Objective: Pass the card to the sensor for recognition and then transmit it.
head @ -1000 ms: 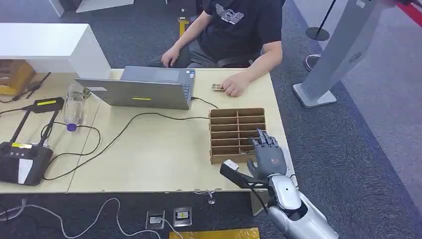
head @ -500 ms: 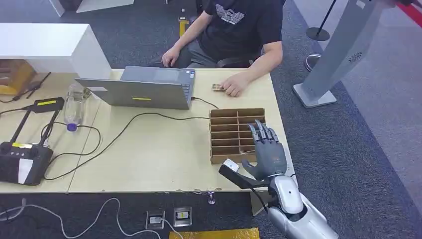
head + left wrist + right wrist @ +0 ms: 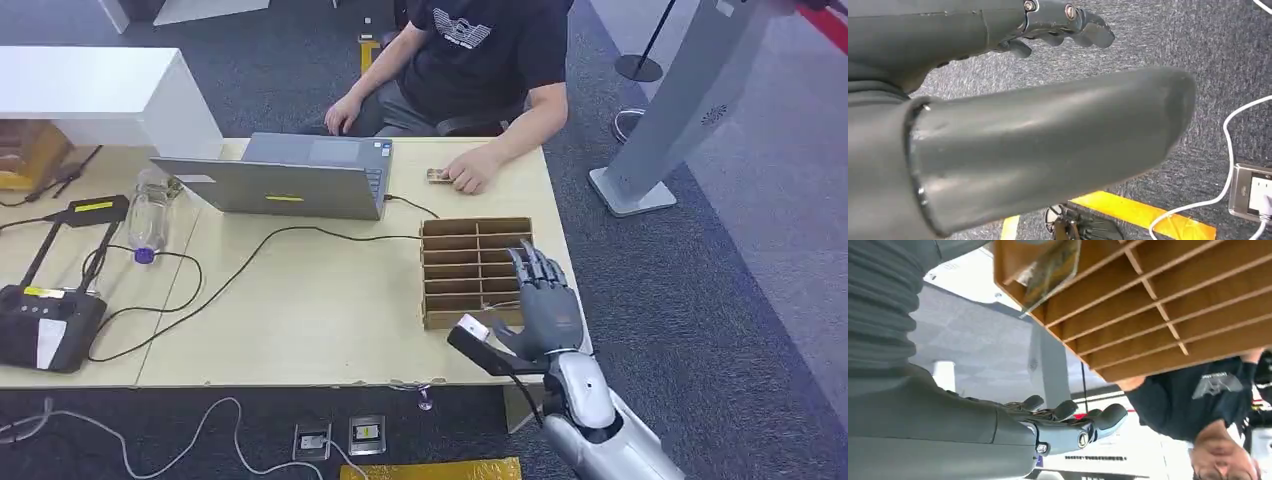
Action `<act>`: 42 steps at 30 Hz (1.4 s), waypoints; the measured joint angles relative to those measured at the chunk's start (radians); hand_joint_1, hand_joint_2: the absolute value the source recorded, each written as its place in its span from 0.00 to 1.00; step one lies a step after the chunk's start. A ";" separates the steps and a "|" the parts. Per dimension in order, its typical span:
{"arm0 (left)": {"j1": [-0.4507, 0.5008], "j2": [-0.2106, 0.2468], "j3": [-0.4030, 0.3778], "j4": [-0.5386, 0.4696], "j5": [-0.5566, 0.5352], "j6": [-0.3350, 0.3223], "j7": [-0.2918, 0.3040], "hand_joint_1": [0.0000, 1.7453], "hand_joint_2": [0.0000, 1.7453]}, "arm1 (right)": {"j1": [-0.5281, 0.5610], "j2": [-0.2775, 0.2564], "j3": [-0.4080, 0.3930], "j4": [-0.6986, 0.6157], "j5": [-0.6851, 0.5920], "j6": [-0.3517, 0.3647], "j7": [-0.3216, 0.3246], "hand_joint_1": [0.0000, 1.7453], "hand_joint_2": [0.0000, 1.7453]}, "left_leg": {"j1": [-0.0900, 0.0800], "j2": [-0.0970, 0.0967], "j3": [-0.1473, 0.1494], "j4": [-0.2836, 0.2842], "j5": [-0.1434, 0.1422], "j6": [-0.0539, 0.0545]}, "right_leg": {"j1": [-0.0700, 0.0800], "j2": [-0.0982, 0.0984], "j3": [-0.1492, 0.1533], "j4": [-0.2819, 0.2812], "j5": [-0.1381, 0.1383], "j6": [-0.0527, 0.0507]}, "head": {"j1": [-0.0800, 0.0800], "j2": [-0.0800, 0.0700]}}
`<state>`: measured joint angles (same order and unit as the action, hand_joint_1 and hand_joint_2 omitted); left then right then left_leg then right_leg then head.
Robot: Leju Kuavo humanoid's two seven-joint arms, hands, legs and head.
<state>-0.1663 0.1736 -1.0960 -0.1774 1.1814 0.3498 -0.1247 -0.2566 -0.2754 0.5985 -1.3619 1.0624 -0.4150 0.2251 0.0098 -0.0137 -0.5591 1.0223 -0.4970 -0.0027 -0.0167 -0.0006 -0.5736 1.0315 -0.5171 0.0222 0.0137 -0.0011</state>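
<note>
Nearest the robot, the right hand (image 3: pixel 545 310) is hovering at the near right corner of the table (image 3: pixel 330 310), fingers stretched out and apart, thumb held off to the left, holding nothing. It is standing just beside the near right compartments of the wooden slotted rack (image 3: pixel 476 270). In the right wrist view a card (image 3: pixel 1050 267) is leaning in the end slot of the rack, tilted and poking past the edge; that is the piece to be taken. The left hand (image 3: pixel 1063 22) is hanging down over the carpet, fingers loosely apart and holding nothing.

Further left, a black remote controller (image 3: pixel 45 300) is sitting at the near left end, well apart from the rack. Farther off, a laptop (image 3: pixel 275 185), a clear bottle (image 3: pixel 148 215) and a person (image 3: pixel 470 60) seated at the far edge, one hand resting on the table.

The risk, as I see it: the fingers are reaching in broad beside thin dividers, so they could jam against the rack, shove it, or tip the card flat into its slot.

From the head view the card is too small to make out, and its print is blurred.
</note>
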 joint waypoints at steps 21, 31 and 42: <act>0.000 0.003 -0.006 0.000 -0.004 -0.015 0.000 0.00 0.00 | 0.013 -0.006 0.022 0.000 0.005 0.099 0.060 0.00 1.00 | 0.000 0.000 0.000 0.000 0.000 0.000 | 0.000 0.000 0.000 0.000 0.000 0.000 | 0.000 0.000; 0.000 0.004 -0.006 0.000 0.009 -0.014 0.005 0.00 0.00 | 0.012 -0.008 0.034 -0.006 0.024 0.150 0.078 0.00 1.00 | 0.000 0.000 0.000 0.000 0.000 0.000 | 0.000 0.000 0.000 0.000 0.000 0.000 | 0.000 0.000; 0.000 0.005 -0.006 0.000 0.017 -0.010 0.005 0.00 0.00 | 0.012 -0.007 0.048 -0.010 0.006 0.151 0.060 0.86 1.00 | 0.000 0.000 0.000 0.000 0.000 0.000 | 0.000 0.000 0.000 0.000 0.000 0.000 | 0.000 0.000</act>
<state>-0.1667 0.1789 -1.1021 -0.1774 1.1986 0.3395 -0.1202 -0.2442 -0.2827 0.6470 -1.3722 1.0685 -0.2644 0.2854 0.0098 -0.0138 -0.5591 1.0223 -0.4970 -0.0028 -0.0167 -0.0007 -0.5734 1.0316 -0.5171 0.0221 0.0134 -0.0011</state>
